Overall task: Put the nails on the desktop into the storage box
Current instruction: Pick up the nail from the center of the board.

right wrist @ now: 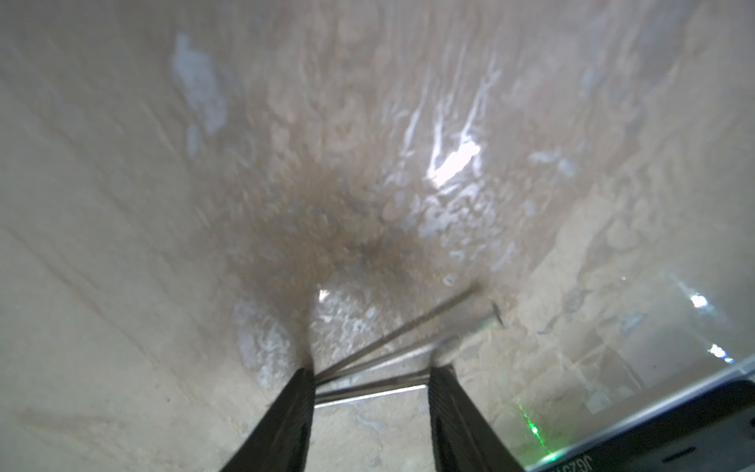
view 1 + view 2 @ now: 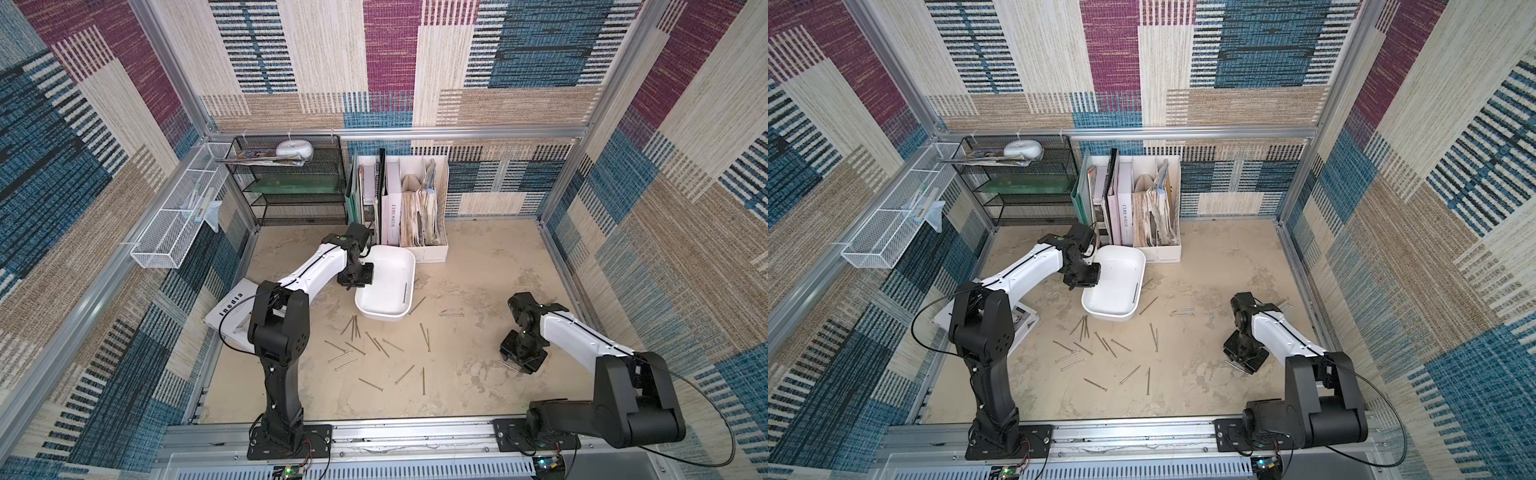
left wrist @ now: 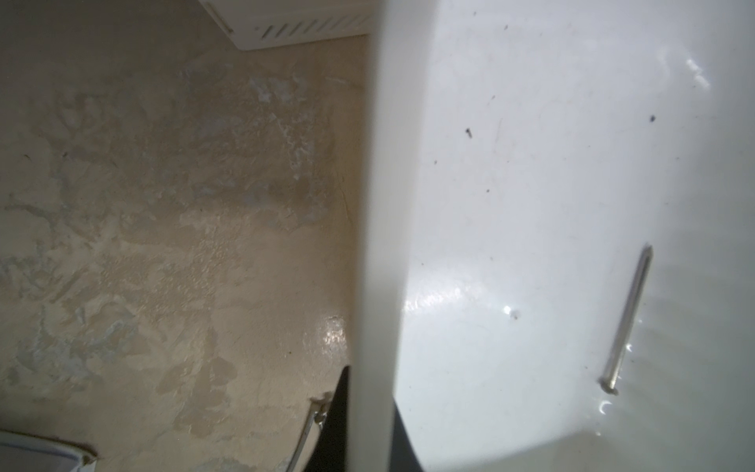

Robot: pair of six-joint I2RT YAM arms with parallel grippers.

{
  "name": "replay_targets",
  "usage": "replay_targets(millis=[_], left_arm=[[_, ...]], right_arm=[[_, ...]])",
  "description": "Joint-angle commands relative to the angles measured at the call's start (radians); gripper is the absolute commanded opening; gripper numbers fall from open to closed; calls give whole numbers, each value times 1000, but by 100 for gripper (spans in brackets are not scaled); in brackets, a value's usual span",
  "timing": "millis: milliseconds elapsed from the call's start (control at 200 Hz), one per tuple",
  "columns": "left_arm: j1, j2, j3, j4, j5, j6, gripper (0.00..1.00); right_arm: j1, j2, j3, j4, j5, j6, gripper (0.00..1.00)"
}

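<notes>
The white storage box (image 2: 390, 266) (image 2: 1119, 270) sits on the beige desktop (image 2: 478, 374), with one nail (image 2: 404, 292) (image 3: 629, 323) inside it. My left gripper (image 2: 355, 277) (image 3: 369, 408) is shut on the box's left rim, one black finger (image 3: 339, 417) on each side of the wall. Several nails (image 2: 374, 345) (image 2: 1100, 345) lie scattered in front of the box, and a pair (image 2: 451, 312) lies to its right. Just above the desktop at the right, my right gripper (image 2: 517, 363) (image 1: 369, 380) is open over a few nails (image 1: 367, 388).
A white file holder (image 2: 432, 249) stands behind the box, with a black mesh shelf (image 2: 291, 187) to its left. A white wire basket (image 2: 174, 232) hangs on the left wall. A magazine (image 2: 232, 307) lies under the left arm. A dark flat device (image 1: 653, 429) lies near the right gripper.
</notes>
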Motion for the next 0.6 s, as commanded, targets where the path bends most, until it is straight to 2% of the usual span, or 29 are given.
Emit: replay_targets(millis=[0,295,596], left_arm=[[4,-19,5,8,29,-6,0],[10,-20,4,14,43,-9,0],[16,-25,4,14,46,-10,0]], right_arm=[[-7,12,-2,4,37,-6,50],[-7,44,-57,119,-21,13,44],[-11,120,41,103,59,1,39]])
